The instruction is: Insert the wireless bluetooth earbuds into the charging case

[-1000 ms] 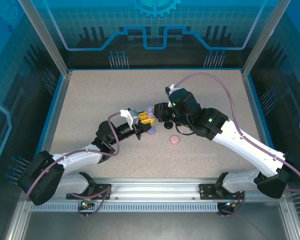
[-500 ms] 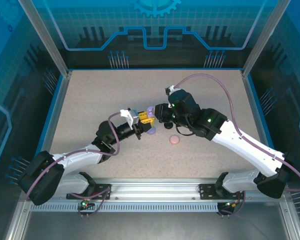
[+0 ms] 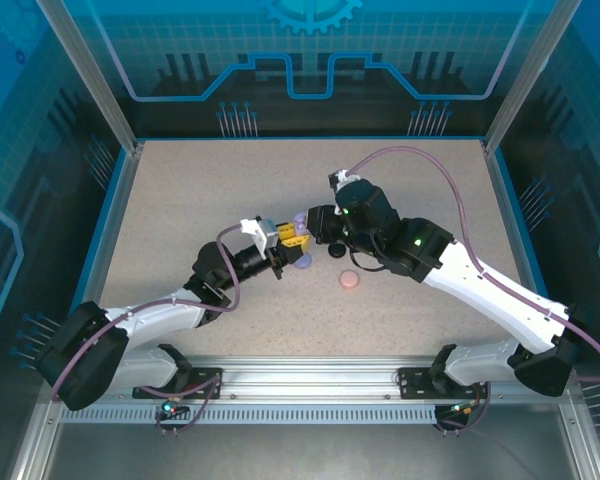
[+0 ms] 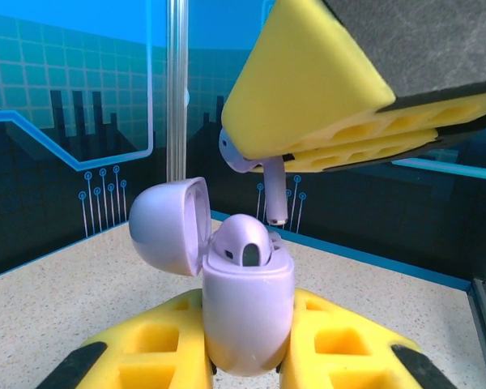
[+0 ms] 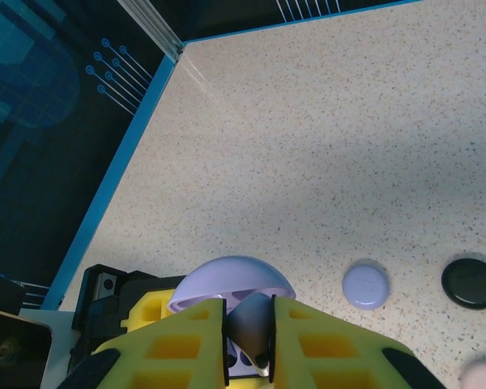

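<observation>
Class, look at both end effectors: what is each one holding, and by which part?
The left end effector grips the open lavender charging case by its lower body. The right end effector pinches a lavender earbud by its head, stem down.

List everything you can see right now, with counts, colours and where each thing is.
charging case: 1, lavender, upright between the left gripper's fingers, lid hinged open
seated earbud: 1, lavender, sitting in the open case
held earbud: 1, lavender, pinched in the right gripper just above the case, stem pointing down
lavender round case: 1, closed, on the table near the grippers
black round case: 1, on the table beside the lavender one
pink round case: 1, pale pink, on the table, nearer the arm bases
table: 1, speckled beige
left gripper: 1, yellow pads, shut on the charging case
right gripper: 1, yellow pads, shut on the held earbud
</observation>
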`<action>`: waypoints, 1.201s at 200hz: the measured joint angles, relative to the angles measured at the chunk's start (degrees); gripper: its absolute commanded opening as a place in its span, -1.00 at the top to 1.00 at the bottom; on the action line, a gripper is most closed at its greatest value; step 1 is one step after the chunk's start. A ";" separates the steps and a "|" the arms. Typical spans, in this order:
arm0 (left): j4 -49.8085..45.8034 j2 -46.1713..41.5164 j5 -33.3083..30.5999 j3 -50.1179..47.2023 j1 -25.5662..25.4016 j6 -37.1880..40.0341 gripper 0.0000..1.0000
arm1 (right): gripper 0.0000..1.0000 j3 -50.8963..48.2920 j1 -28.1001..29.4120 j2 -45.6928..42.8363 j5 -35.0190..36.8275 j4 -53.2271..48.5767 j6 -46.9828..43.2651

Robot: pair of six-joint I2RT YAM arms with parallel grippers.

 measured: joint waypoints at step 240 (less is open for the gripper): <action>-0.07 0.20 -0.66 0.00 -0.15 -0.61 0.93 | 0.52 -0.39 0.59 1.51 0.63 0.87 -0.94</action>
